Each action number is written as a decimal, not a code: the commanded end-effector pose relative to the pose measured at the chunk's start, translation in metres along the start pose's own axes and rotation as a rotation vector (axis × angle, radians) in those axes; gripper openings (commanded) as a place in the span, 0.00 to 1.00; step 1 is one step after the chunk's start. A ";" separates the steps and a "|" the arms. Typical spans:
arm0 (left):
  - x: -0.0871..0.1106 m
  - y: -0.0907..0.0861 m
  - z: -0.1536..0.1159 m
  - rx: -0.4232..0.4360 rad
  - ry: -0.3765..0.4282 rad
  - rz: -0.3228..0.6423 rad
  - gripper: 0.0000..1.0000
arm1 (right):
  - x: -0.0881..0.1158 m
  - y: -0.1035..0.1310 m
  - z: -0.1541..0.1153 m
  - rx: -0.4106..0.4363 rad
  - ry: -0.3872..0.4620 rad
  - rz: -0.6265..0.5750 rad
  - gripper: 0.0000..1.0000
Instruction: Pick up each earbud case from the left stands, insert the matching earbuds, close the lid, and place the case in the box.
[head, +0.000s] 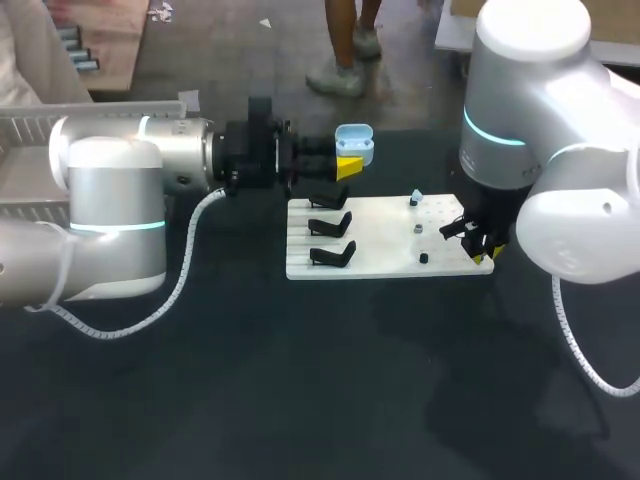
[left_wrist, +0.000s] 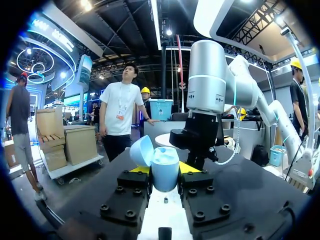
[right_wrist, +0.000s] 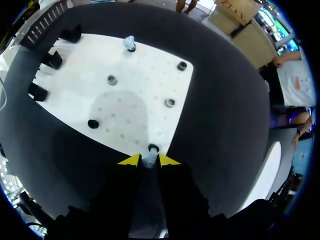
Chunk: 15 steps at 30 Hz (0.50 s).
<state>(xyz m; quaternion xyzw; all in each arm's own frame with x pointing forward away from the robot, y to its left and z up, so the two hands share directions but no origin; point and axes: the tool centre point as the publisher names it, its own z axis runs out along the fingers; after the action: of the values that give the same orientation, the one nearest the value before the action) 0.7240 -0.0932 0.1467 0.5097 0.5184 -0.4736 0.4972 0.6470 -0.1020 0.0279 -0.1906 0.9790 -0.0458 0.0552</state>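
Left hand (head: 347, 166) was held above the surface (head: 300, 380), just past the far left corner of the white board (head: 385, 262). Its fingers were clamped on both sides of a light-blue earbud case (left_wrist: 165, 172). The case sat upright between the yellow tips, with its lid (left_wrist: 141, 150) hinged open and tilted back. In the left wrist view my right arm (left_wrist: 206, 95) stood straight ahead of the case.

Right hand (head: 482, 252) was down at the board's right near corner, pointing at the board. Its fingers were narrow and closed on a pale earbud (right_wrist: 149, 160), which sat on a dark socket (right_wrist: 153, 148) at the board's edge.

Board lay flat between the two hands. Three black stands (head: 331, 226) ran in a column along its left side. On the right half a light-blue earbud (right_wrist: 129, 42) stood on a socket near the far edge, well apart from the right hand. Three ring sockets (right_wrist: 170, 102) and one black peg (right_wrist: 93, 123) were scattered between that earbud and the hand. The nearest ring socket was just ahead of the fingers.

A white slatted box (head: 30, 125) sat at the far left, behind the left arm's body.
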 end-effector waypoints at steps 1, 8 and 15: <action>0.001 -0.001 0.000 -0.006 -0.006 0.005 0.00 | -0.003 0.000 -0.001 0.001 0.010 0.002 0.00; 0.001 -0.001 0.000 -0.006 -0.006 0.005 0.00 | 0.002 0.002 -0.022 0.008 0.005 0.005 0.00; 0.001 -0.001 0.000 -0.006 -0.006 0.005 0.00 | 0.006 0.015 -0.060 0.015 0.015 -0.006 0.00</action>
<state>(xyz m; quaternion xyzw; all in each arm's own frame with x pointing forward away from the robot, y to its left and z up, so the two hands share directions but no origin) 0.7241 -0.0931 0.1467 0.5097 0.5184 -0.4736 0.4972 0.6367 -0.0900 0.0663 -0.1930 0.9785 -0.0522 0.0511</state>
